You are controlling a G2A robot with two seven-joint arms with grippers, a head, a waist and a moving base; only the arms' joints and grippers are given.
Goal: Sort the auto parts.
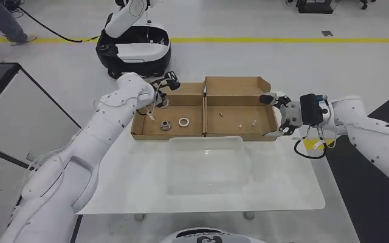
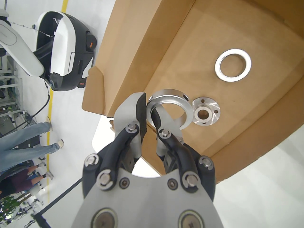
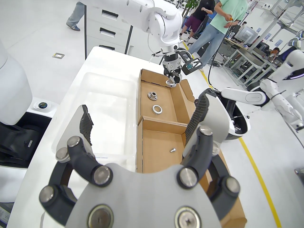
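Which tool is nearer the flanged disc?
Left. The left tool, shut on a ring collar, hangs beside the flanged disc; the right tool, open, is at the other box's far end.

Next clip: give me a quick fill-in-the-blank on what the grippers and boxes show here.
1. The left gripper is shut on a thick metal ____.
2. Below it, ____ parts lie in the cardboard box: a flange and a flat ring.
3. The right gripper is ____ and holds nothing.
Missing: ring; two; open.
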